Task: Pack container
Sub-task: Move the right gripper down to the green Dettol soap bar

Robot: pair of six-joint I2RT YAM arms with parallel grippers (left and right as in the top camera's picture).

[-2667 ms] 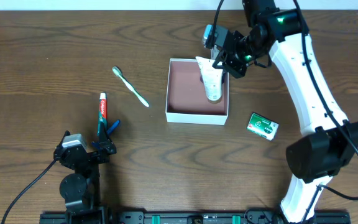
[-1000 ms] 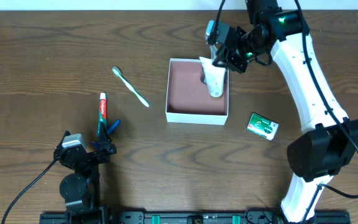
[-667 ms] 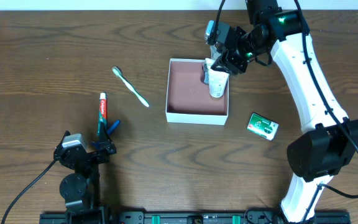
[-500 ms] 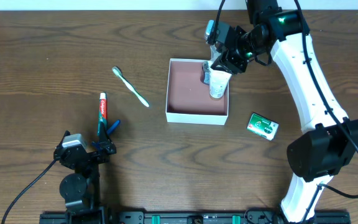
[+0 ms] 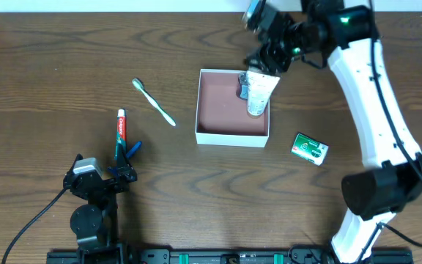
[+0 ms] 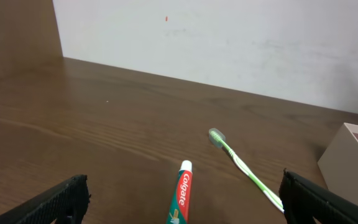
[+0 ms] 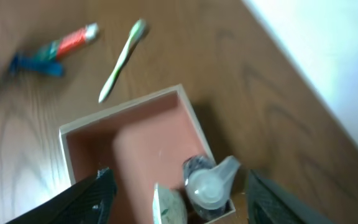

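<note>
The container (image 5: 231, 137), a shallow white-walled box with a reddish-brown inside, sits at the table's middle. A white tube (image 5: 259, 92) stands in its far right corner against the wall, beside a small dark bottle with a clear cap (image 5: 245, 89). My right gripper (image 5: 269, 48) hangs open above them and holds nothing. The right wrist view looks down between the spread fingers (image 7: 93, 194) onto the container (image 7: 122, 113), the bottle (image 7: 206, 182) and the tube's top (image 7: 169, 208). My left gripper (image 6: 182, 184) rests open near the front left, with a toothpaste tube (image 6: 180, 202) lying on the table just ahead of its fingers, untouched.
A green-and-white toothbrush (image 5: 153, 102) lies left of the container, and the red-green toothpaste (image 5: 121, 135) lies in front of it. A green soap box (image 5: 310, 148) lies to the container's right. The container's corner (image 6: 352, 155) shows at the right edge of the left wrist view.
My right gripper has opened, let go of the white tube and lifted up and away toward the far edge. The tube stays standing in the container. The left arm has not moved.
</note>
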